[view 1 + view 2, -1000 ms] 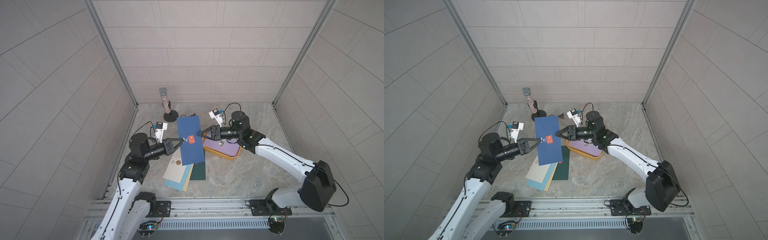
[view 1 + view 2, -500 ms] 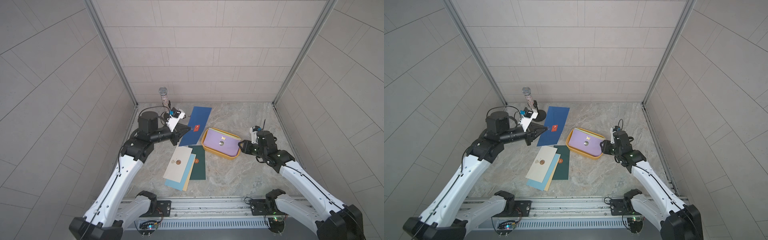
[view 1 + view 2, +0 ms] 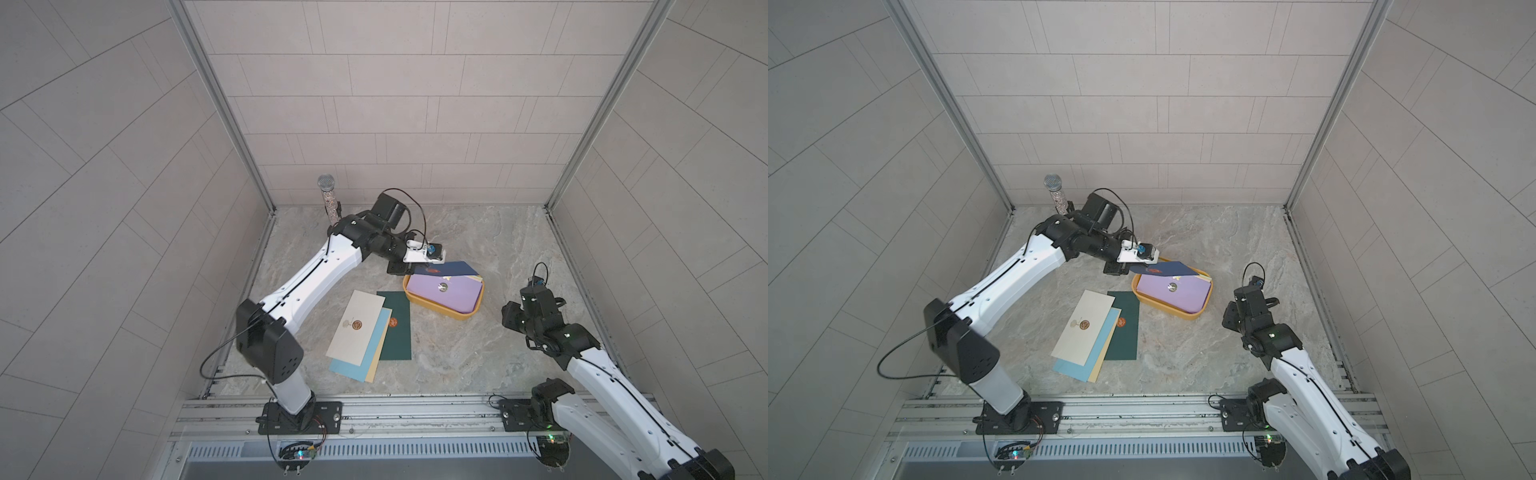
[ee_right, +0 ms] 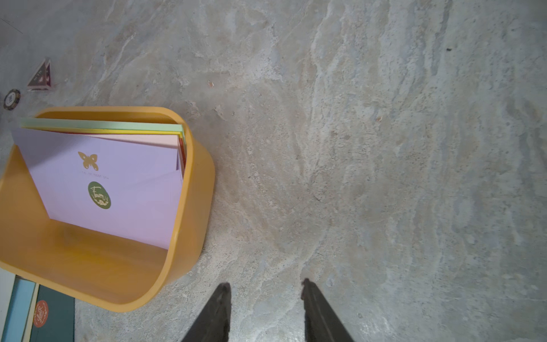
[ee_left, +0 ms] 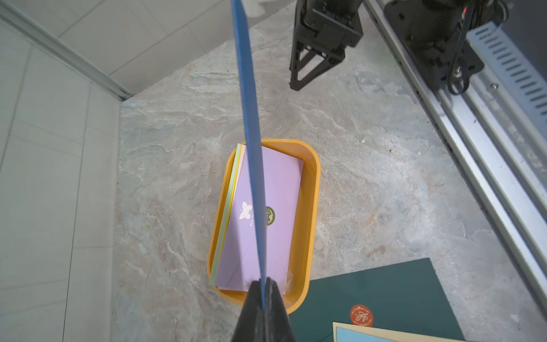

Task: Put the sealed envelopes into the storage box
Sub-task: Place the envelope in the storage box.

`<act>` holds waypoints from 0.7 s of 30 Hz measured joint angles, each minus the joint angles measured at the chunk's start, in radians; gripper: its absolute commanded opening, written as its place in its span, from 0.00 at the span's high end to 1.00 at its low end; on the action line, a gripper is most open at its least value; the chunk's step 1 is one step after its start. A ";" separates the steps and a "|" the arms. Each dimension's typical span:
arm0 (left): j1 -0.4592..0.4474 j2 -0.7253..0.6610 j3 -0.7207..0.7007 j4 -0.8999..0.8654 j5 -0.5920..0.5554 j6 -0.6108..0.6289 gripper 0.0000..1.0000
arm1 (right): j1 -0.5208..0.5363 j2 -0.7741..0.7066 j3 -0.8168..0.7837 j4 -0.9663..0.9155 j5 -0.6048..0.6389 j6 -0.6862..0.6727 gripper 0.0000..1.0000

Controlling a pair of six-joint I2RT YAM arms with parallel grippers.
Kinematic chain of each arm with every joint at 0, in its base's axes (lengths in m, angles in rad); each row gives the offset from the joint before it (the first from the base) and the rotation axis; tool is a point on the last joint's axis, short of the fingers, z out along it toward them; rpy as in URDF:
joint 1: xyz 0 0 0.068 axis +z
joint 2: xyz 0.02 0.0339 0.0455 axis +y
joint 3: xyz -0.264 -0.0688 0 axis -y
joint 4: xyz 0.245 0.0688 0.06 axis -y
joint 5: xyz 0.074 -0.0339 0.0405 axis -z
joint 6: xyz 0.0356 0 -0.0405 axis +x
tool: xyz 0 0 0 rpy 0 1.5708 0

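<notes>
The left gripper [image 5: 262,291] clamps the navy envelope [image 5: 250,118] edge-on above the storage box [image 5: 312,207] — lilac envelope [image 5: 275,183] topmost inside; the right gripper [image 4: 265,285], jaws partly apart, empty, hangs beside it.

The lilac envelope [image 4: 133,192] bears small print, roughly "to meet you".

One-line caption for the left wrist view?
Left gripper pinches the navy envelope edge-on over the storage box, lilac envelope topping its stack.

the left gripper [image 3: 1130,269] pinches a navy envelope [image 3: 1163,270], tilted over the yellow storage box [image 3: 1177,312]. a lilac envelope [image 3: 1183,293] lies inside. a cream envelope [image 3: 1079,338] and a dark green envelope [image 3: 1126,340] lie nearby.
</notes>
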 measured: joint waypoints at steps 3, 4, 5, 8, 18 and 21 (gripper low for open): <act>-0.036 0.097 0.069 -0.063 -0.049 0.066 1.00 | -0.009 -0.003 -0.003 -0.019 0.002 0.002 0.56; -0.046 0.126 0.092 -0.088 -0.066 0.083 1.00 | -0.013 -0.005 -0.004 -0.025 0.002 0.003 0.56; -0.054 0.154 0.119 -0.111 -0.084 0.097 1.00 | -0.016 -0.008 -0.005 -0.030 0.002 0.004 0.56; -0.071 0.239 0.221 -0.186 -0.135 0.126 1.00 | -0.019 -0.015 -0.005 -0.037 0.002 0.005 0.56; -0.117 0.349 0.309 -0.266 -0.256 0.164 1.00 | -0.024 -0.008 -0.005 -0.043 0.000 0.008 0.56; -0.136 0.378 0.338 -0.271 -0.274 0.166 1.00 | -0.024 -0.002 -0.005 -0.043 0.000 0.008 0.56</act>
